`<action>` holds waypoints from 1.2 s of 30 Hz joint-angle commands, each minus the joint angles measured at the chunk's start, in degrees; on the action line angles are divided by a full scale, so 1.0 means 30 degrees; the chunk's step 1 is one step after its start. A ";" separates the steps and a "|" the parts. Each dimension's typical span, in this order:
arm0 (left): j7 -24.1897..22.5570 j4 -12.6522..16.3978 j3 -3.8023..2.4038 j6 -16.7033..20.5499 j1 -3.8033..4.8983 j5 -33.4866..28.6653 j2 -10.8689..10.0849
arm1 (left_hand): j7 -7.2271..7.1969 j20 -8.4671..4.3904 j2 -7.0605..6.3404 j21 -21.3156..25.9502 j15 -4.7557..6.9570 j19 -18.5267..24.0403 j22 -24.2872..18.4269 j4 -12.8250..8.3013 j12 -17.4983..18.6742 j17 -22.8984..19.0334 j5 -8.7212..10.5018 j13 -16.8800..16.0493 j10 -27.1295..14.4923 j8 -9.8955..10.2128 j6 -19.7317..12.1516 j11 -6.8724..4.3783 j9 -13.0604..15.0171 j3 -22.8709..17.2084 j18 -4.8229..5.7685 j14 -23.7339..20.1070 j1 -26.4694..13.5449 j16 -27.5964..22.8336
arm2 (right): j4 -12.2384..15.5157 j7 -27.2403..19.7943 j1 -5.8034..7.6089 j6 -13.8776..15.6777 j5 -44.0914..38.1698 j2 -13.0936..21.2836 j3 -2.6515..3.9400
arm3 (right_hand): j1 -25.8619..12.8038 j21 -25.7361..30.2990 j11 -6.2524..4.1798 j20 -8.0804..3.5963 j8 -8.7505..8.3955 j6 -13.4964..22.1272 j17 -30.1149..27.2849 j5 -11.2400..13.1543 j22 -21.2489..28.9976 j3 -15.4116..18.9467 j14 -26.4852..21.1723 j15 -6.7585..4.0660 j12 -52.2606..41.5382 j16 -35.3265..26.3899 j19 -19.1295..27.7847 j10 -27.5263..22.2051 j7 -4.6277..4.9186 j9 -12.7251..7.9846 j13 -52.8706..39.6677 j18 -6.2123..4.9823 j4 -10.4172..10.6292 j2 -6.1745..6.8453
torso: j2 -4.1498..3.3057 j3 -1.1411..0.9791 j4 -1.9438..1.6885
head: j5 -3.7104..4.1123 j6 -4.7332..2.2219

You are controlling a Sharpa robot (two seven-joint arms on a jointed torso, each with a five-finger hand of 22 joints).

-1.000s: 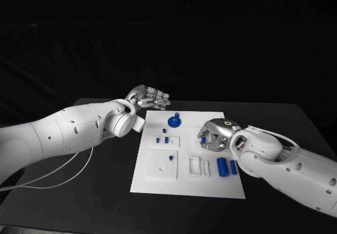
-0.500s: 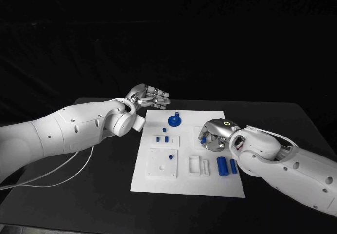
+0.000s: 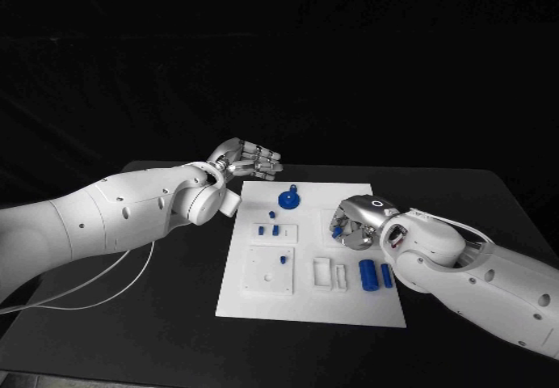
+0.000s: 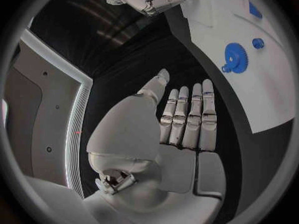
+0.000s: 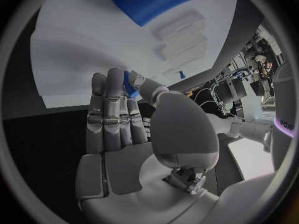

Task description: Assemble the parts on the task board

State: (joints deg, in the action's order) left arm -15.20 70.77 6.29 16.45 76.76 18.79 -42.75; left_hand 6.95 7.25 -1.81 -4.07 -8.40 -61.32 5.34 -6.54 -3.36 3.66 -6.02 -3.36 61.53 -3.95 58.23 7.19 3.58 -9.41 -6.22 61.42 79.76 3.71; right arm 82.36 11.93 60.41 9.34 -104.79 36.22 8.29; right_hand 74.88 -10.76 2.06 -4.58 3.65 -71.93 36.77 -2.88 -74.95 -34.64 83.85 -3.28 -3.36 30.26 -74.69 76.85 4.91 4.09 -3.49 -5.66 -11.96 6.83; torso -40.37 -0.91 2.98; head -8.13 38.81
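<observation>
While the left hand (image 3: 247, 160) hovers empty with fingers apart beyond the task board's (image 3: 262, 303) far left corner, the right hand (image 3: 353, 222) pinches a small blue part (image 5: 129, 84) over the board's right side on the desk (image 3: 140, 339).

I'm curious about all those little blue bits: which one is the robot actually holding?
The small blue piece pinched in the right hand, above the task board. The blue gear and two blue cylinders lie untouched on it.

Black table (image 3: 152, 323) (white cable (image 3: 111, 287) across)
</observation>
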 commanded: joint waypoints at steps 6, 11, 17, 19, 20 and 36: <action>-0.0131 -0.0036 -0.0019 -0.0253 0.0024 -0.0121 0.0033 | 0.0164 0.0019 0.0142 -0.0104 0.0141 -0.0092 -0.0063 0.0075 0.0011 -0.0011 -0.0030 0.0008 -0.0031 -0.0033 0.0011 0.0059 -0.0003 -0.0083 0.0078 -0.0037 0.0101 -0.0083 | 0.0391 0.0069 -0.0018 0.1954 -0.0542 0.0055 0.0012 | -0.0095 0.0040 -0.0287 -0.0193 0.0017 -0.0449 0.0478 0.0032 -0.0194 -0.0194 0.0324 -0.0202 -0.0090 0.0380 -0.0259 0.0601 -0.0128 0.0194 -0.0094 -0.0023 -0.0307 -0.0416 | 0.0009 0.0011 -0.0008 | -0.0016 0.0026; -0.0116 -0.0100 -0.0019 -0.0285 0.0024 -0.0121 0.0026 | 0.0164 0.0019 0.0142 -0.0104 0.0141 -0.0092 -0.0063 0.0075 0.0011 -0.0011 -0.0030 0.0008 -0.0031 -0.0033 0.0011 0.0059 -0.0003 -0.0083 0.0078 -0.0037 0.0101 -0.0083 | 0.0739 0.0088 -0.0020 0.2106 -0.0162 0.0212 0.0281 | -0.0158 0.0072 -0.0295 -0.0203 0.0018 -0.0483 0.0596 0.0026 -0.0230 -0.0275 0.0295 -0.0209 -0.0091 0.0423 -0.0295 0.0637 -0.0139 0.0234 -0.0097 -0.0014 -0.0363 -0.0393 | 0.0015 0.0016 0.0012 | -0.0053 0.0043; -0.0096 -0.0152 -0.0019 -0.0314 0.0024 -0.0121 0.0029 | 0.0164 0.0019 0.0142 -0.0104 0.0141 -0.0092 -0.0063 0.0075 0.0011 -0.0011 -0.0030 0.0008 -0.0031 -0.0033 0.0011 0.0059 -0.0003 -0.0083 0.0078 -0.0037 0.0101 -0.0083 | 0.1233 -0.0052 -0.0021 0.1757 0.1057 0.0359 0.0855 | -0.0217 0.0103 -0.0297 -0.0203 0.0013 -0.0498 0.0682 0.0011 -0.0262 -0.0344 0.0276 -0.0211 -0.0091 0.0443 -0.0311 0.0652 -0.0145 0.0276 -0.0101 -0.0012 -0.0406 -0.0408 | 0.0011 0.0013 -0.0005 | -0.0116 0.0040; -0.0091 -0.0160 -0.0019 -0.0316 0.0024 -0.0121 0.0022 | 0.0164 0.0019 0.0142 -0.0104 0.0141 -0.0092 -0.0063 0.0075 0.0011 -0.0011 -0.0030 0.0008 -0.0031 -0.0033 0.0011 0.0059 -0.0003 -0.0083 0.0078 -0.0037 0.0101 -0.0083 | 0.1458 -0.0150 -0.0021 0.1608 0.1568 0.0388 0.0960 | -0.0261 0.0124 -0.0294 -0.0193 0.0012 -0.0478 0.0705 0.0005 -0.0265 -0.0331 0.0272 -0.0207 -0.0096 0.0440 -0.0319 0.0637 -0.0144 0.0311 -0.0113 -0.0019 -0.0447 -0.0446 | 0.0008 0.0011 -0.0012 | -0.0141 0.0056; -0.0088 -0.0162 -0.0019 -0.0315 0.0024 -0.0121 0.0016 | 0.0164 0.0019 0.0142 -0.0104 0.0141 -0.0092 -0.0063 0.0075 0.0011 -0.0011 -0.0030 0.0008 -0.0031 -0.0033 0.0011 0.0059 -0.0003 -0.0083 0.0078 -0.0037 0.0101 -0.0083 | 0.1572 -0.0199 -0.0021 0.1538 0.1763 0.0382 0.0995 | -0.0269 0.0129 -0.0294 -0.0191 0.0013 -0.0475 0.0710 0.0005 -0.0266 -0.0325 0.0272 -0.0206 -0.0097 0.0440 -0.0321 0.0634 -0.0145 0.0320 -0.0115 -0.0021 -0.0460 -0.0454 | 0.0005 0.0013 -0.0017 | -0.0157 0.0070; -0.0114 -0.0259 -0.0019 -0.0236 0.0026 -0.0147 0.0170 | 0.0164 0.0019 0.0142 -0.0104 0.0141 -0.0092 -0.0063 0.0075 0.0011 -0.0011 -0.0030 0.0008 -0.0031 -0.0033 0.0011 0.0059 -0.0003 -0.0083 0.0078 -0.0037 0.0101 -0.0083 | 0.2539 -0.0471 -0.0024 0.0731 0.1643 -0.1364 0.0466 | -0.0345 0.0196 -0.0283 -0.0176 0.0007 -0.0423 0.0759 -0.0021 -0.0299 -0.0166 0.0270 -0.0201 -0.0097 0.0403 -0.0322 0.0612 -0.0130 0.0454 -0.0117 -0.0018 -0.0648 -0.0633 | 0.0013 0.0026 -0.0037 | -0.0605 0.0143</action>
State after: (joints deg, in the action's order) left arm -15.14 69.98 6.29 16.24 76.76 18.77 -42.42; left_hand 6.95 7.25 -1.81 -4.07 -8.40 -61.32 5.21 -6.54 -3.36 3.66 -6.02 -3.36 61.53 -3.95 58.23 7.18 3.58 -9.41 -6.22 61.42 79.76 3.71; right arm 89.91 11.36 60.40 13.14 -99.00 32.46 9.78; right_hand 73.76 -10.50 1.93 -5.22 3.42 -73.11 39.00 -2.67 -74.92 -35.11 84.06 -3.45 -3.42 31.28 -75.34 77.52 4.50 4.11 -3.76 -4.84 -13.53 5.56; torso -40.28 -0.80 3.03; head -9.76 39.23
